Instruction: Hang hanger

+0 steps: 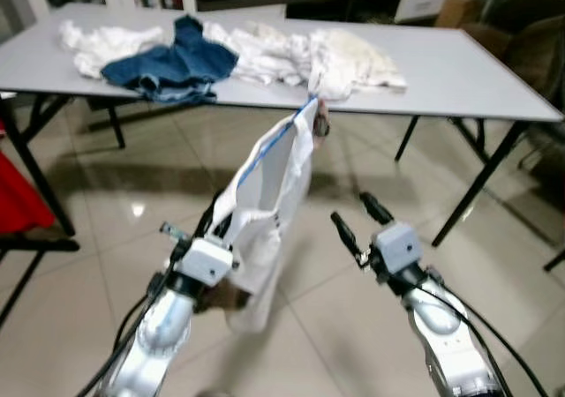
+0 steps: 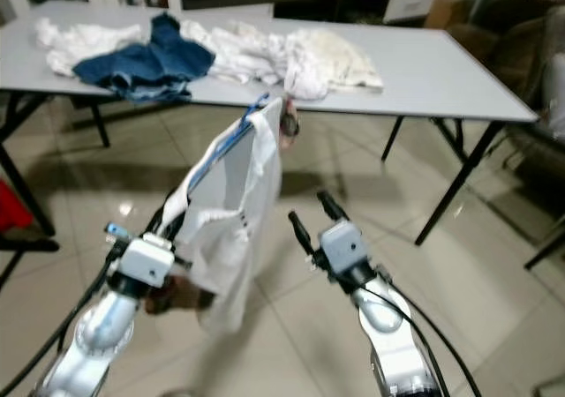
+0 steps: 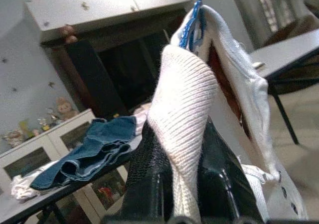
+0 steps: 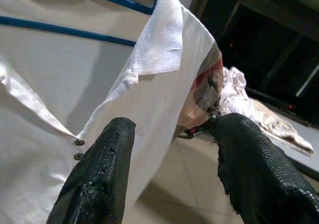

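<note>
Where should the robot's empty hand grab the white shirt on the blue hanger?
Probably the white shirt's collar edge, from the robot's right side. The right hand is open beside it, and the collar folds outward there. The left hand already grips the other shoulder over the blue hanger.

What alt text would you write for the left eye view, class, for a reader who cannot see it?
The left claw holds up a white shirt on a blue hanger, while the open right claw hovers beside it. Behind stands a grey table strewn with white clothes and jeans, over a tiled floor.
</note>
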Motion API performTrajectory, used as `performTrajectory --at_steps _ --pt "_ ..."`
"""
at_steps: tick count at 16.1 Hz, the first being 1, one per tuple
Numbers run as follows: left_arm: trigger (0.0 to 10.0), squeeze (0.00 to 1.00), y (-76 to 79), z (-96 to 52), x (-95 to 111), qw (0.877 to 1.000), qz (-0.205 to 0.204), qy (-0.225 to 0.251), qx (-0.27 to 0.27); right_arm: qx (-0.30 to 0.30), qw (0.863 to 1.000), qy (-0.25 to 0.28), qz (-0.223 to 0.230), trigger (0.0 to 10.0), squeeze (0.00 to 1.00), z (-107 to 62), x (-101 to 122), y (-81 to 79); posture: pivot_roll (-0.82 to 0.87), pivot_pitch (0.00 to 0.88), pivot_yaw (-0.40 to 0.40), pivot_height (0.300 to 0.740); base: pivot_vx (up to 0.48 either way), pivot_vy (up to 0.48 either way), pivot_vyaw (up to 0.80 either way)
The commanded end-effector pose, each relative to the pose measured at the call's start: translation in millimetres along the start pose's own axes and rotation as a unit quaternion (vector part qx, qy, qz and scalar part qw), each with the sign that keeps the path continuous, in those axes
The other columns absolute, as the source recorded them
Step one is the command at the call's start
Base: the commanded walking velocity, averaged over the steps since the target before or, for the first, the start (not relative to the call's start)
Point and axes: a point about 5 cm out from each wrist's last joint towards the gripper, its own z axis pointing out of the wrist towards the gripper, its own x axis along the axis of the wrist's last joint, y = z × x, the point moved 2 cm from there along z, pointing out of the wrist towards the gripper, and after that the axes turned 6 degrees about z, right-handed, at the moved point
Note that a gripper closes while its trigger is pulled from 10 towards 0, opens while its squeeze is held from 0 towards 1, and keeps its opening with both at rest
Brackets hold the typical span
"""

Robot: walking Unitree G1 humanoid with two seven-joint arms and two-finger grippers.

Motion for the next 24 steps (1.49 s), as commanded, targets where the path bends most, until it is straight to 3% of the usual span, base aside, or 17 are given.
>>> performTrajectory --at_steps 1,14,24 --pt "10.0 0.00 -0.2 3.9 6 1.000 -0.004 0.010 0.008 -0.005 1.000 0.001 -0.006 10.0 0.00 1.5 3 3.6 0.14 0.030 -0.031 0.740 0.000 0.000 0.00" --pt "10.0 0.00 -1.4 6.8 7 1.000 -0.010 0.010 0.008 -0.015 1.000 0.002 -0.006 10.0 0.00 1.5 4 4.2 0.14 0.032 -0.021 0.740 0.000 0.000 0.00" --pt "10.0 0.00 -9.8 13.8 13 0.999 -0.004 0.027 0.026 -0.017 1.000 0.007 -0.006 10.0 0.00 5.6 6 4.9 0.14 0.028 -0.020 0.740 0.288 0.000 0.00"
